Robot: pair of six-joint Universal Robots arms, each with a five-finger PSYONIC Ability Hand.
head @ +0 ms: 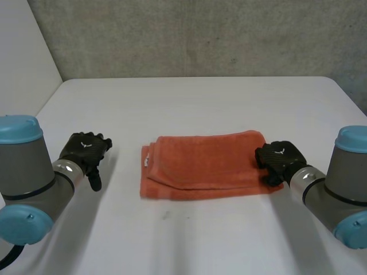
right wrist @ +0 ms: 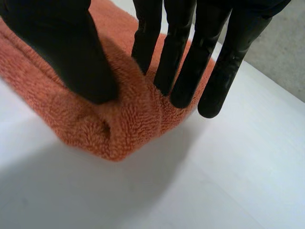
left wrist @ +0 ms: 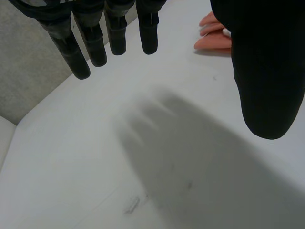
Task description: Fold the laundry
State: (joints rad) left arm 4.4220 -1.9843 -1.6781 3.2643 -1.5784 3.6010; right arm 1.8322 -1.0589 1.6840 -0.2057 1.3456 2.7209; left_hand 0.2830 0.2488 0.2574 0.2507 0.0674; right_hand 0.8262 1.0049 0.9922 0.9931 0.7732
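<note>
An orange towel (head: 200, 166) lies folded into a long rectangle in the middle of the white table (head: 195, 103). My right hand (head: 278, 160) is on its right end. In the right wrist view the thumb (right wrist: 71, 52) and straight fingers (right wrist: 186, 62) press into that end of the towel (right wrist: 124, 129) and squeeze a ridge of cloth between them. My left hand (head: 86, 150) hovers over bare table to the left of the towel, clear of it. Its fingers (left wrist: 95, 43) hang straight and hold nothing, with the towel's layered left end (left wrist: 212, 36) beyond its thumb.
The table's far edge meets a grey concrete wall (head: 195, 34). A pale panel (head: 23, 51) stands at the far left. Bare tabletop lies on all sides of the towel.
</note>
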